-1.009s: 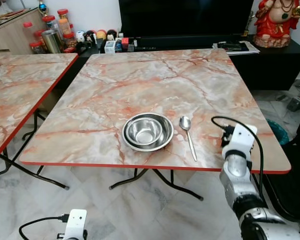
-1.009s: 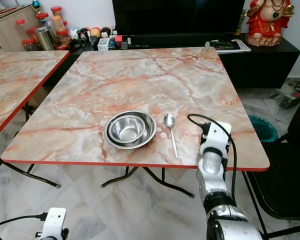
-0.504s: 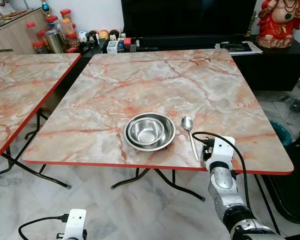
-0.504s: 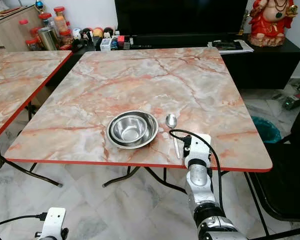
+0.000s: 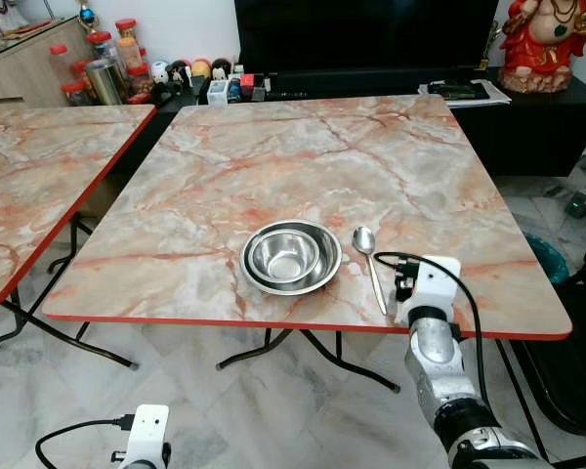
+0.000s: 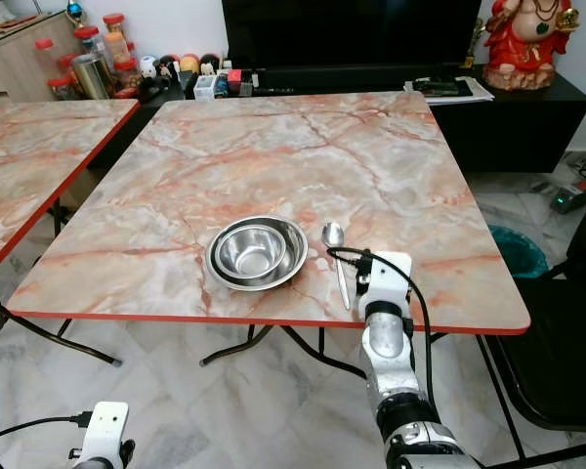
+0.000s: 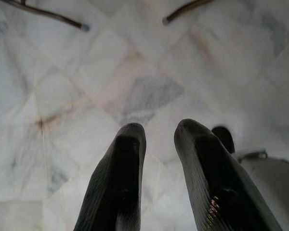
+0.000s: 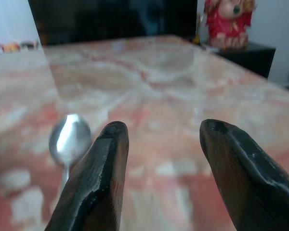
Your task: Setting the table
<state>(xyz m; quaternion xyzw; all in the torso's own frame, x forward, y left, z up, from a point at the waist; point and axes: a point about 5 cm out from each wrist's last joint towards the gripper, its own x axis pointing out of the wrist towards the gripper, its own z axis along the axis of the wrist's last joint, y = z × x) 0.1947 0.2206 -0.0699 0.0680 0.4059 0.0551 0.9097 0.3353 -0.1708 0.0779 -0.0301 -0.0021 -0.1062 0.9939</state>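
Nearest to us, the left gripper hangs low over the pale marble floor, its two black fingers a small gap apart and holding nothing. Our right gripper is raised at the near edge of the worktop, its fingers spread wide with nothing between them; through the right wrist view we see the spoon just beside one finger, not touched.

On the worktop, the spoon lies face up with its bowl pointing away from us and its handle running back toward the near edge, ending just beside the right wrist. Just to its left sit two steel bowls, one nested inside the other, upright, close to the spoon but apart from it.

A second marble-topped table stands to our left. Farther back, a dark television sits on a low black cabinet, with jars at the left end and a red figurine at the right.
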